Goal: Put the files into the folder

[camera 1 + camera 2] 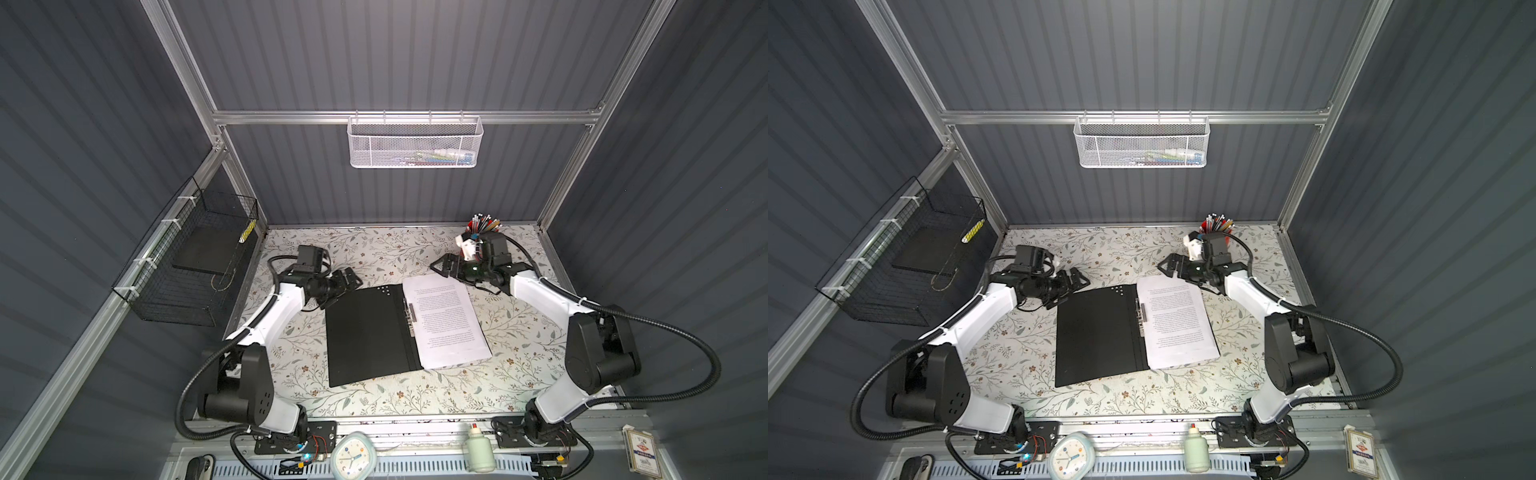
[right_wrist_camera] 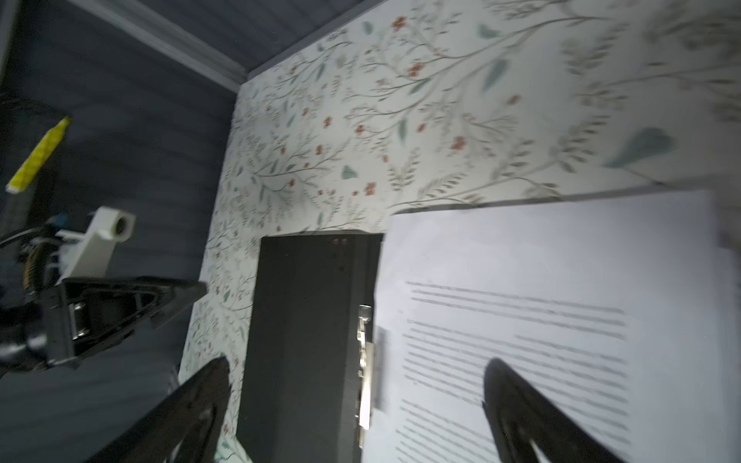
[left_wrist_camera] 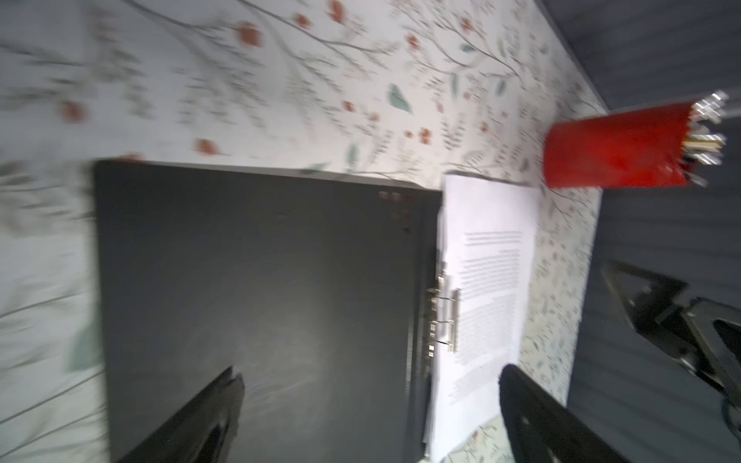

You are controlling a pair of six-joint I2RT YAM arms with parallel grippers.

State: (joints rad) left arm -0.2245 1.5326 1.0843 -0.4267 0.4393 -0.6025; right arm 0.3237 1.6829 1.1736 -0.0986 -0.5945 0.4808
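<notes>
1. Nearest the camera, on the front rail (image 1: 415, 432), a white clock (image 1: 353, 455), a pale bottle (image 1: 478, 451) and a card box (image 1: 642, 455) stood well apart from one another
2. Beyond the rail, the folder (image 1: 365, 332) lay open in the middle of the flowered table (image 1: 374, 249), black inside upward and slightly turned; its left cover was bare, with small pale dots (image 1: 384, 289) at the far corner beside the spine
3. The files (image 1: 449, 320), a stack of white sheets printed with text, lay on the folder's right half and hid that cover; their inner edge met the spine, where the metal clip (image 1: 411, 318) lay over it; whether the clip pressed them down could not be told
4. The left gripper (image 1: 353, 279) was just beside the folder's far left corner; its jaws stood wide apart and held nothing; in the left wrist view its dark fingers (image 3: 216, 405) framed the black cover, though the picture was blurred
5. The right gripper (image 1: 439, 266) was near the far corner of the files, pointing toward the left gripper; its jaws were spread wide and it was empty; in the right wrist view one of its fingers (image 2: 517, 397) showed over the printed sheet, the other beside the folder's edge
6. Behind the right gripper, near the far right of the table, stood a red cup (image 3: 617, 148) full of pencils
7. Farthest off, a black wire basket (image 1: 187, 266) hung on the left wall and a white mesh basket (image 1: 415, 141) on the back rail
</notes>
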